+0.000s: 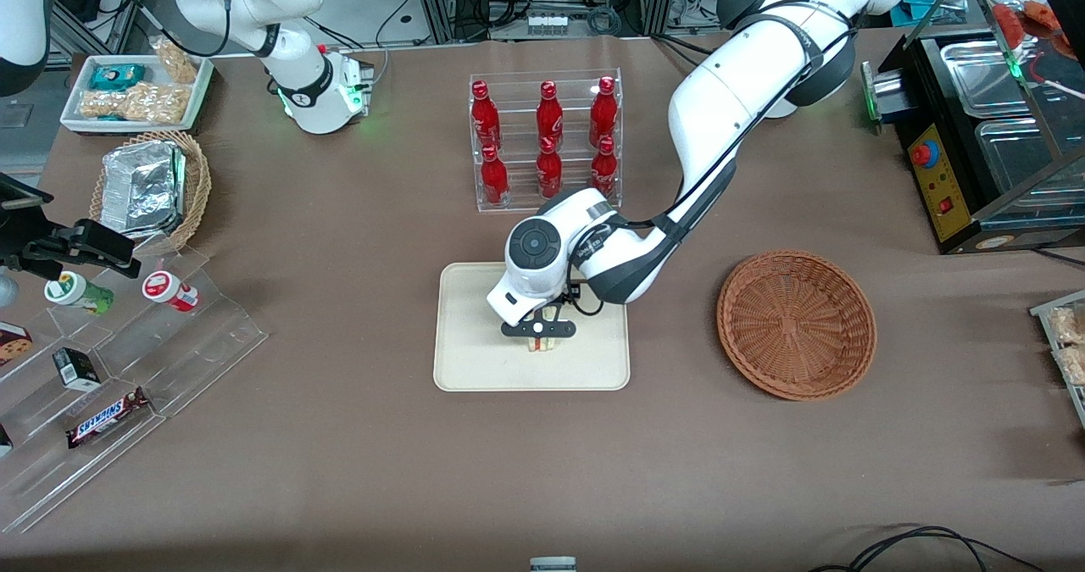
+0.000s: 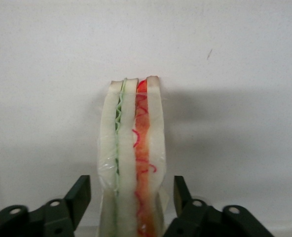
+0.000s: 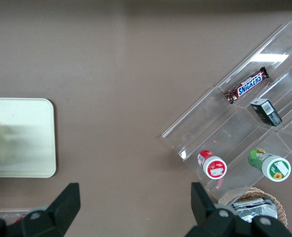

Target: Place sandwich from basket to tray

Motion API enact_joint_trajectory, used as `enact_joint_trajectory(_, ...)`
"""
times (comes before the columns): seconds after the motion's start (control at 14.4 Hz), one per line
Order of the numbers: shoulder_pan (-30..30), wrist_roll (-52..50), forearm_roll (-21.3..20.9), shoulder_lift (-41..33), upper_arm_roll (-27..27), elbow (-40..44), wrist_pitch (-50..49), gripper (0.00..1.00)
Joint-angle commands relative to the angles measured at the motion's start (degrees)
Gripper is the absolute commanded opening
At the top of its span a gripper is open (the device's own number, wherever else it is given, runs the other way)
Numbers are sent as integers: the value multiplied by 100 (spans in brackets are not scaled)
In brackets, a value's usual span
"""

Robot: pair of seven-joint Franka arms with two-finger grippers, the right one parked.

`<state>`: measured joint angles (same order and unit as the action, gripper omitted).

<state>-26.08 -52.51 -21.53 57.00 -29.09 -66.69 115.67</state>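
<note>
Over the tray (image 1: 475,360), with my claw (image 1: 539,335) spread around the sandwich (image 2: 133,158) standing on edge, I'd lift straight up to avoid toppling it.

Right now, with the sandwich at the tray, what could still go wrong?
1. The sandwich stands on its narrow edge on the tray; it may tip over as the gripper withdraws.
2. The fingers sit close on either side of the clear wrap, so one could snag it and drag the sandwich along on retreat.
3. The basket is empty, so a dropped sandwich would need regrasping from the flat tray.
</note>
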Motion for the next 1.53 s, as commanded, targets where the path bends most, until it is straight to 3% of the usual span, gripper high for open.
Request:
enact_joint_trajectory(0.0,-82,-31,-114,31,148,227,-26,100)
enact_joint_trajectory(0.35,23,-585,-71,-1065,413,183,-938,100)
enact_joint_trajectory(0.49,653,-297,9,-1637,247,113,-1483,100)
enact_joint_trajectory(0.56,900,-7,218,-1874,54,104,-1764,100)
enact_joint_trajectory(0.97,2342,1619,1335,-3447,34,-396,-3469,100)
enact_joint_trajectory(1.25,3001,1797,1283,-3976,61,-520,-4367,100)
enact_joint_trajectory(1.46,3467,1797,1231,-4354,70,-897,-4457,100)
